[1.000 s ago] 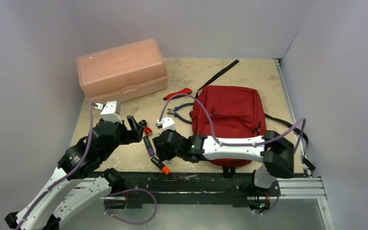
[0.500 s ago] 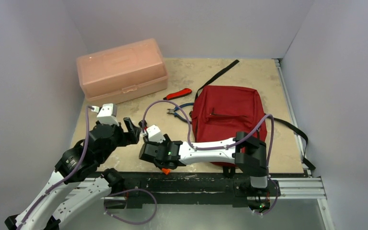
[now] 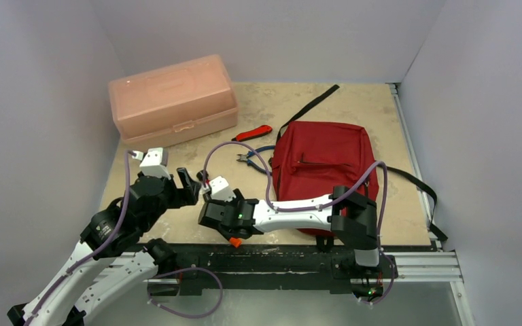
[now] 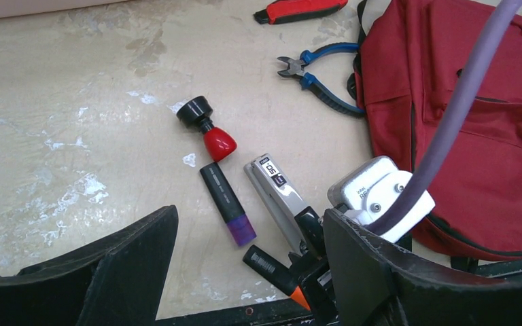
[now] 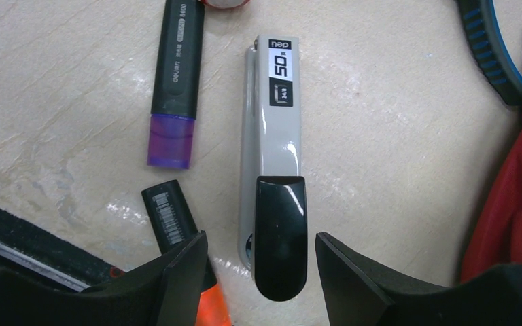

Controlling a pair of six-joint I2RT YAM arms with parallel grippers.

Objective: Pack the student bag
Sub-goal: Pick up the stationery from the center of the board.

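The red bag (image 3: 326, 170) lies flat on the right side of the table (image 3: 353, 102). Blue pliers (image 4: 319, 75) sit right beside its left edge, with a red cutter (image 4: 299, 9) a bit farther back. The right gripper (image 5: 258, 248) is spread wide, one finger on each side of the gray stapler's (image 5: 272, 163) black end, with a gap on both sides. A purple marker (image 5: 175, 81) and an orange marker (image 5: 173, 221) lie left of the stapler. The left gripper (image 4: 245, 238) is spread wide too, holding nothing. A pink box (image 3: 173, 98) stands at the back left.
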